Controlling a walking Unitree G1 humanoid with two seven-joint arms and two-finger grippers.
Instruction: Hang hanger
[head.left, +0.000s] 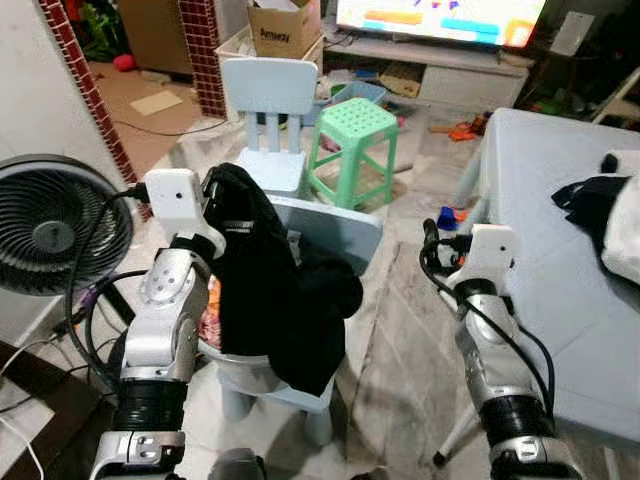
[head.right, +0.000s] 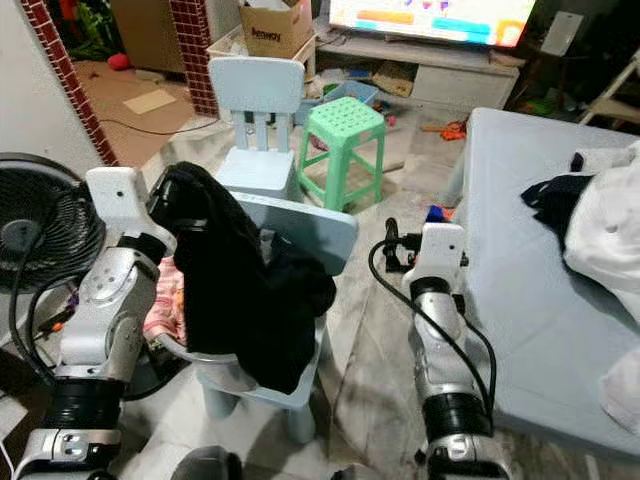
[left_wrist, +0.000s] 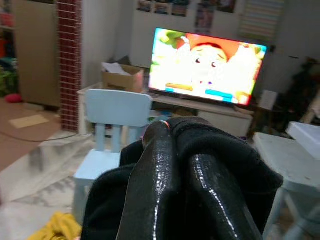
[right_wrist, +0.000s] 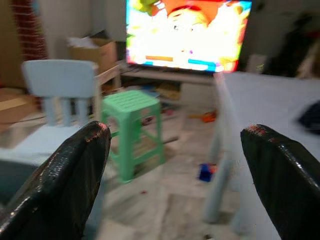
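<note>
Left wrist view: left hand (left_wrist: 185, 200) clamped on black garment (left_wrist: 225, 165).

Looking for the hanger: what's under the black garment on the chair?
Under the black garment, the light blue chair and some pink-orange cloth show. The left pincer grips the garment; any hanger is covered.

The two head views look forward and down from above both arms, sharing nearly the same scene: the left gripper (head.left: 225, 200) against the black garment (head.left: 270, 290), the green stool (head.left: 352, 140) ahead of it, the right gripper (head.left: 432, 235) beside the table (head.left: 560, 300). The left wrist view looks closely along its fingers (left_wrist: 155, 190) toward the television (left_wrist: 205, 65) beyond. The right wrist view faces the same television (right_wrist: 187, 32) and stool (right_wrist: 132, 115) past its spread fingers (right_wrist: 75, 170).
</note>
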